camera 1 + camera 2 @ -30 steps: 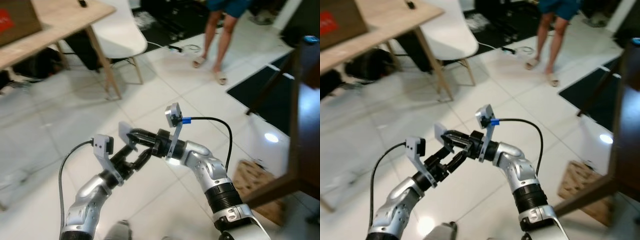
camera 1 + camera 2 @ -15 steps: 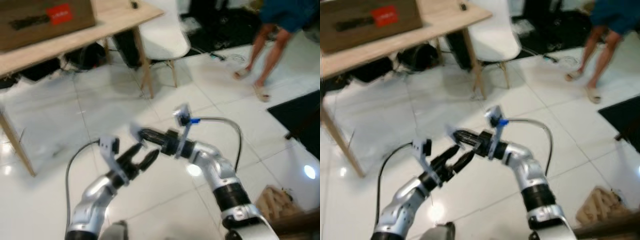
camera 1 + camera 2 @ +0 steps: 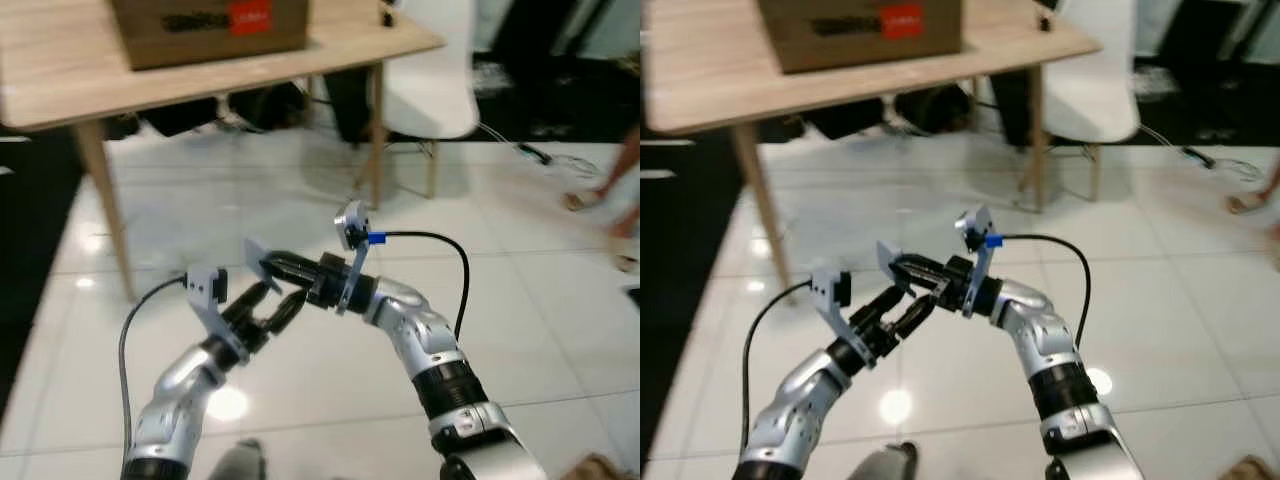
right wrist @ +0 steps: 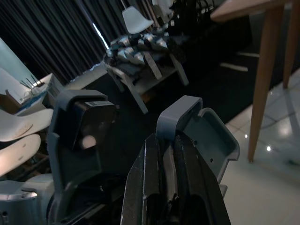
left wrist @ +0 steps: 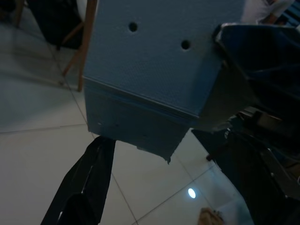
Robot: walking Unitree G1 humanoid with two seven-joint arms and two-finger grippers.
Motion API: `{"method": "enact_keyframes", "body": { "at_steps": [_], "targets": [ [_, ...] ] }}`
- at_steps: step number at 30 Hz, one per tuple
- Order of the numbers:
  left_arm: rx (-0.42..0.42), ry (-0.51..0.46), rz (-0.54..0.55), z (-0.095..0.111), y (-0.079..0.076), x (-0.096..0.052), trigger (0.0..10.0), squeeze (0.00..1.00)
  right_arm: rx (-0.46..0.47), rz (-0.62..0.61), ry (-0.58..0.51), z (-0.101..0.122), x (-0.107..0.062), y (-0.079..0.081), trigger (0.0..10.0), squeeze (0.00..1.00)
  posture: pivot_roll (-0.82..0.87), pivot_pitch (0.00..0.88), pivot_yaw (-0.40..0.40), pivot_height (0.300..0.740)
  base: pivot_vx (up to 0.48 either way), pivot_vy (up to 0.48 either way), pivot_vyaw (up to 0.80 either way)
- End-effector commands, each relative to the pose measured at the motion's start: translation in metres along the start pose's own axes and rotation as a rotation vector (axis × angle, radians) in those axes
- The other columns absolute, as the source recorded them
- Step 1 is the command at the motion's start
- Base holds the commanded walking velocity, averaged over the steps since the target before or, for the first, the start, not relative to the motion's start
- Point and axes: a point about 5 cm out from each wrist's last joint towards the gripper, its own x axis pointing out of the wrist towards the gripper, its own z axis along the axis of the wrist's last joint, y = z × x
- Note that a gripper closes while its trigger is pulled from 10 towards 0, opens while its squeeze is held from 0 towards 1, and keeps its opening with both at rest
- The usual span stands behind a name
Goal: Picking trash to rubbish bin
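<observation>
Pickup looks done, drop-off not: the right pincer [image 3: 272, 266] has its two black fingers closed on a grey plastic piece [image 3: 255, 255], held up in the air over the white tile floor [image 3: 560, 320]. No rubbish bin visible in any view, so the carry to the bin and the release are still left (bin has to be found first, I'd judge).

Trash vs pincers: the grey plastic piece sits right at the tip of the right pincer, clamped between its fingers; in the right wrist view it sticks out past the fingertips [image 4: 161, 159]. The left pincer [image 3: 268, 308] is just below and beside it, fingers spread apart, holding nothing; its wrist cam sees the piece [image 5: 154, 79] close ahead, one finger [image 5: 84, 183] under it, not clearly touching.

Surroundings: wooden worktop [image 3: 60, 70] w/ a cardboard box [image 3: 210, 25] ahead, white chair [image 3: 435, 80] to the right of it.
</observation>
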Motion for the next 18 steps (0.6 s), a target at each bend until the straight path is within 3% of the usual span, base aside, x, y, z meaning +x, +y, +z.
{"method": "enact_keyframes", "body": {
  "at_steps": [1,8,11,18],
  "targets": [
    [0.009,-0.007,-0.021,0.002,-0.004,0.002,10.0,0.00,0.010,-0.022,0.022,-0.005,-0.004,-0.003,10.0,0.00,0.20,0.134,-0.089,0.740,0.000,0.000,0.77],
    [0.009,-0.013,-0.018,0.003,-0.004,0.003,10.0,0.00,0.005,-0.025,0.023,-0.004,-0.003,-0.004,10.0,0.00,0.20,0.129,-0.093,0.740,0.000,0.000,0.77],
    [0.012,-0.019,-0.014,0.004,-0.003,0.005,10.0,0.00,0.010,-0.091,0.021,-0.003,-0.002,-0.012,10.0,0.00,0.20,0.129,-0.096,0.740,0.000,0.000,0.67],
    [0.023,-0.032,-0.028,0.008,-0.005,0.008,10.0,0.00,0.011,-0.222,-0.014,0.004,-0.004,-0.026,10.0,0.00,0.20,0.130,-0.098,0.740,0.000,0.000,0.00]
  ]
}}
